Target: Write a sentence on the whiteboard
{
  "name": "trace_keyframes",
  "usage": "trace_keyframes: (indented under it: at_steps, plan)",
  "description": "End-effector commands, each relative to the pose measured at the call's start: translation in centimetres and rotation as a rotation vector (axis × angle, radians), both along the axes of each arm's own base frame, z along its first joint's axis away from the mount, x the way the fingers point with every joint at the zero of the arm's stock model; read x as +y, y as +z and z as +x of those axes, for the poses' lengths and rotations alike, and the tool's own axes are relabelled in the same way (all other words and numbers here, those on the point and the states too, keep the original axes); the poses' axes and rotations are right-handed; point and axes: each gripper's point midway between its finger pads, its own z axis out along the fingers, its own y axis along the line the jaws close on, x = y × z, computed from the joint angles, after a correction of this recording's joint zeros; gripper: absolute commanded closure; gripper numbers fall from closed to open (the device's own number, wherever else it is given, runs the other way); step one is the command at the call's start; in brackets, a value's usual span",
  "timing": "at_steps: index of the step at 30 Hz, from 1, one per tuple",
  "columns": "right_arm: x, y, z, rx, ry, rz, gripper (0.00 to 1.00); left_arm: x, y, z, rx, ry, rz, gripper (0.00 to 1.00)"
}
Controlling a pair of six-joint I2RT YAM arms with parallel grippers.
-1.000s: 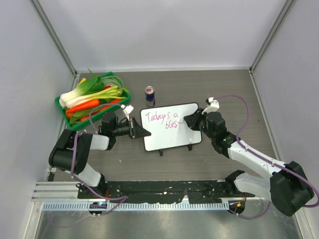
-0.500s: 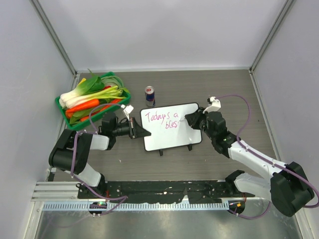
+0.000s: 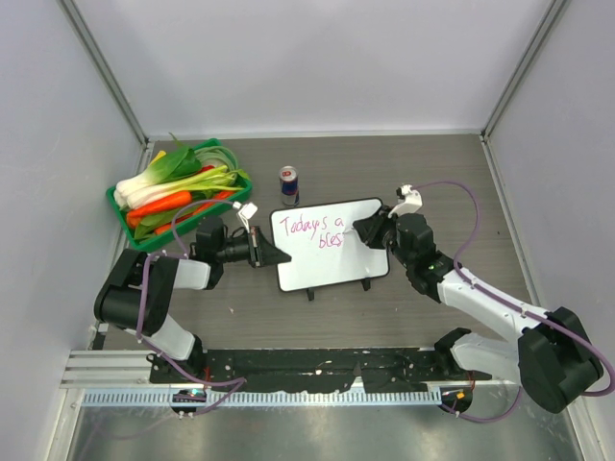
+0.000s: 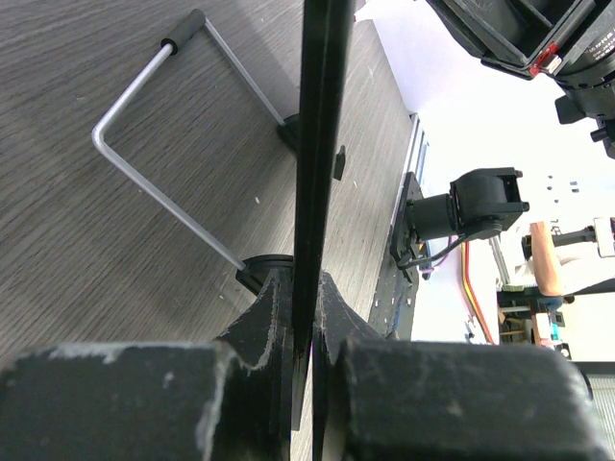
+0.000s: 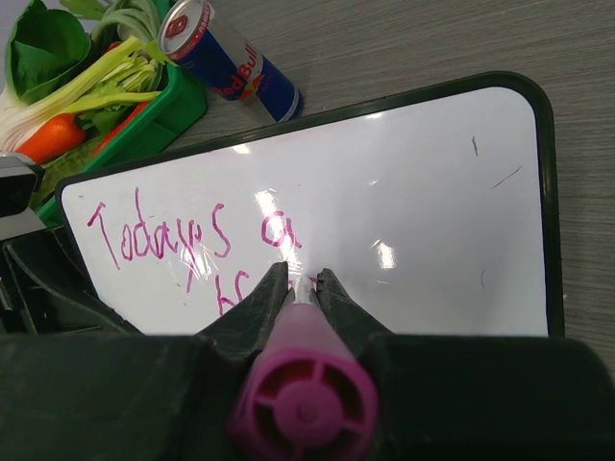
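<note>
The whiteboard [image 3: 332, 257] lies in the middle of the table on small black feet. Pink handwriting [image 3: 313, 230] on it reads "Todays a" with "bles" below; the first line also shows in the right wrist view [image 5: 163, 235]. My left gripper [image 3: 277, 256] is shut on the board's left edge, which shows edge-on as a dark strip [image 4: 322, 115] between its jaws. My right gripper [image 3: 362, 230] is shut on a pink marker [image 5: 300, 384] whose tip rests on the board just right of "bles". The second line is partly hidden behind the right fingers [image 5: 259, 298].
A green basket [image 3: 146, 237] with leeks, carrots and greens stands at the back left. A blue and silver drink can [image 3: 288, 184] stands just behind the board, lying across the right wrist view [image 5: 226, 58]. Grey walls close in on the left, back and right.
My right gripper with the marker has shifted slightly left. The left gripper and board have not moved.
</note>
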Motion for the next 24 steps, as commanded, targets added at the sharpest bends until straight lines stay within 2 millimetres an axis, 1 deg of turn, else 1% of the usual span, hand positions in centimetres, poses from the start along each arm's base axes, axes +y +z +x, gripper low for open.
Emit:
trace_keyframes:
  at_steps: [1,3,4,5,7,20,24]
  plan:
    - [0.4,1.2,0.4,-0.028,0.019,0.004,0.99,0.4,-1.8,0.6,0.047,0.050,0.053,1.00]
    - [0.2,0.7,0.1,-0.019,0.023,-0.005,0.99,0.4,-1.8,0.6,0.049,0.052,0.053,1.00]
    - [0.2,0.9,0.0,-0.024,0.025,-0.006,0.99,0.4,-1.8,0.6,0.047,0.050,0.053,1.00]
    - [0.1,0.4,-0.2,-0.015,0.024,-0.011,0.99,0.4,-1.8,0.6,0.047,0.051,0.053,1.00]
    - [-0.1,0.0,-0.4,-0.008,0.020,-0.020,0.99,0.4,-1.8,0.6,0.046,0.051,0.053,1.00]
    - [-1.2,-0.8,-0.8,0.004,-0.005,-0.069,0.99,0.4,-1.8,0.6,0.047,0.053,0.054,1.00]
    - [-1.3,-1.1,-1.1,0.009,0.003,-0.076,0.99,0.4,-1.8,0.6,0.047,0.051,0.053,1.00]
